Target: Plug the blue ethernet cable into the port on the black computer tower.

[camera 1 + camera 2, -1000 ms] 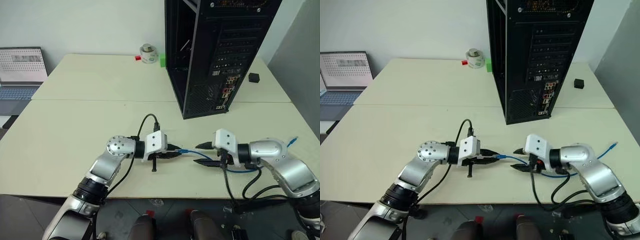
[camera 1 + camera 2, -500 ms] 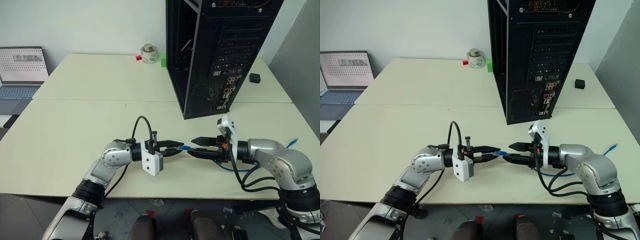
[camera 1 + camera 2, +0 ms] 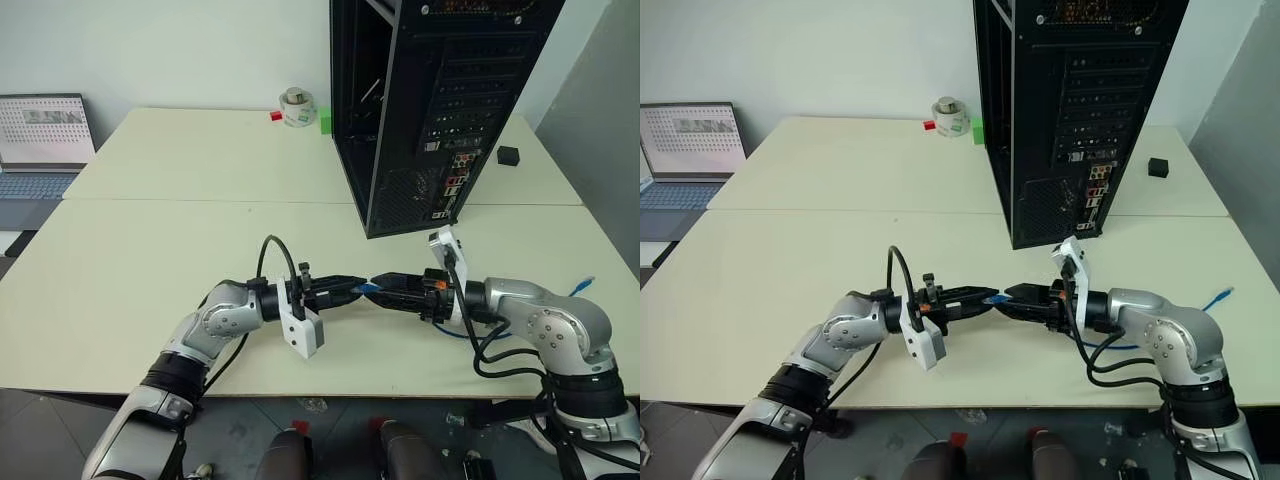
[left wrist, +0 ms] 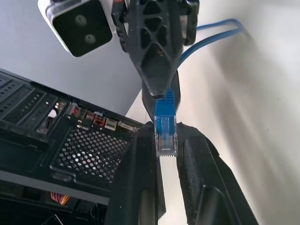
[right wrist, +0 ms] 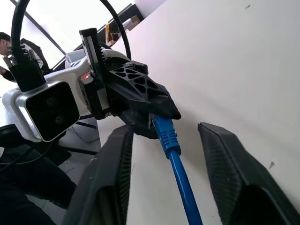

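The blue ethernet cable (image 4: 165,125) has its plug end pinched in my left gripper (image 3: 352,288), which is shut on it well above the table's front half. From the opposite side, my right gripper (image 3: 383,283) meets it tip to tip. In the right wrist view its fingers (image 5: 112,173) stand open on either side of the cable (image 5: 176,161), with a gap on both sides. The rest of the cable trails right to its far end (image 3: 584,285). The black computer tower (image 3: 440,100) stands behind. The port is somewhere among the tower's rear connectors (image 3: 452,185), too small to single out.
An open laptop (image 3: 40,140) sits at the far left. A roll of tape (image 3: 296,108) with red and green blocks is at the back, beside the tower. A small black cube (image 3: 509,155) lies to the tower's right. A grey panel stands at the right edge.
Both wrists have rolled, and the left camera housing now hangs below the gripper. The right gripper has moved left, so its narrowing fingers now straddle the cable behind the plug.
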`<state>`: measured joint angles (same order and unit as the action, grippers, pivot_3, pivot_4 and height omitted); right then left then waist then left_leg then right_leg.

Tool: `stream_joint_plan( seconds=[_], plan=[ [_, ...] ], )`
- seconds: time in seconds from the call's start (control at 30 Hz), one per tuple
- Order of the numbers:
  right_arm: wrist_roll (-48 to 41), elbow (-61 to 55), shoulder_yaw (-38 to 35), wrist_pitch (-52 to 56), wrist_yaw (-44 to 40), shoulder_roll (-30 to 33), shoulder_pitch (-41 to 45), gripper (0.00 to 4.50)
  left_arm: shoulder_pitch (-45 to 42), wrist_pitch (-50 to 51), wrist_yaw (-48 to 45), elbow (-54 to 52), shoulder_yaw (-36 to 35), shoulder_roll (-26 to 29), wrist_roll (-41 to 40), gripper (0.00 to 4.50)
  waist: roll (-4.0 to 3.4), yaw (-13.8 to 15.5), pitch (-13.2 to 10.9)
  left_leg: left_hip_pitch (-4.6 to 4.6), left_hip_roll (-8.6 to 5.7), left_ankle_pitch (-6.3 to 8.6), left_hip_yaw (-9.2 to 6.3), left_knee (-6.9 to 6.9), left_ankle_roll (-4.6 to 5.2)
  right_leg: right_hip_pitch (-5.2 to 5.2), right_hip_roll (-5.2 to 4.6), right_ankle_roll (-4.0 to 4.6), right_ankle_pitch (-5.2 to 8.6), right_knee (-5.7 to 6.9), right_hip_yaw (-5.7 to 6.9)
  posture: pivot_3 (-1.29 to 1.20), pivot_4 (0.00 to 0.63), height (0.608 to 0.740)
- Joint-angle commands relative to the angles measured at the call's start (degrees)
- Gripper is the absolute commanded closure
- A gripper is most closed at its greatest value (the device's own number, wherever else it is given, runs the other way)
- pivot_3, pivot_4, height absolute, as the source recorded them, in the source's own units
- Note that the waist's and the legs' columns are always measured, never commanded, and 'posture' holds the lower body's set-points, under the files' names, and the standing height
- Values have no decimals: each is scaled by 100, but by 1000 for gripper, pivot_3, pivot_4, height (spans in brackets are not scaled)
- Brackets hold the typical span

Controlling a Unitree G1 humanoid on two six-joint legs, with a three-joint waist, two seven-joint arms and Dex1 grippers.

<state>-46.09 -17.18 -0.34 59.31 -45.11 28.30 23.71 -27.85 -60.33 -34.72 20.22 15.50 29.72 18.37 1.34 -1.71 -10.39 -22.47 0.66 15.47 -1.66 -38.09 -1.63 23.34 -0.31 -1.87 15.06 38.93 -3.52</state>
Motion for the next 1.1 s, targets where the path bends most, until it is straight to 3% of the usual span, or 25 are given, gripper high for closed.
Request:
stream_joint_plan(
  seconds=[0.03, 0.23, 1.0, 1.07, 1.1],
  plan=[
    [-180, -92, -138, 6, 45, -14, 141, 3197, -107, -102, 229, -48, -7, 19, 14, 4207, 0, 0, 0, 0, 0, 0, -1, 0, 0, 0, 0, 0, 0, 0, 1, 0, 150, 740],
    [-201, -82, -122, 14, 58, 21, 145, 4478, -137, -83, 424, -59, -1, 26, 166, 4207, 0, 0, 0, 0, 0, 0, -1, 0, 0, 0, 0, 0, 0, 0, 1, 0, 150, 740],
    [-302, 24, -198, 4, 140, 13, 159, 4500, -110, -22, 706, -72, 79, 58, 343, 4207, 0, 0, 0, -1, 0, 0, -1, 0, 0, 0, 0, 0, 0, 0, 3, 0, 150, 740],
    [-315, 33, -194, -9, 156, 23, 164, 4500, -74, 95, 574, -87, 144, 91, 97, 3504, 0, 0, 0, -1, 0, 0, 0, 0, 0, 0, 0, 0, 0, 0, 3, 0, 150, 740],
    [-315, 35, -189, -17, 159, 31, 165, 4500, -60, 133, 527, -99, 162, 105, 6, 3386, 0, 0, 0, -1, 1, 0, -1, 0, 0, 0, 0, 0, 0, 0, 3, 0, 150, 740]
  ],
)
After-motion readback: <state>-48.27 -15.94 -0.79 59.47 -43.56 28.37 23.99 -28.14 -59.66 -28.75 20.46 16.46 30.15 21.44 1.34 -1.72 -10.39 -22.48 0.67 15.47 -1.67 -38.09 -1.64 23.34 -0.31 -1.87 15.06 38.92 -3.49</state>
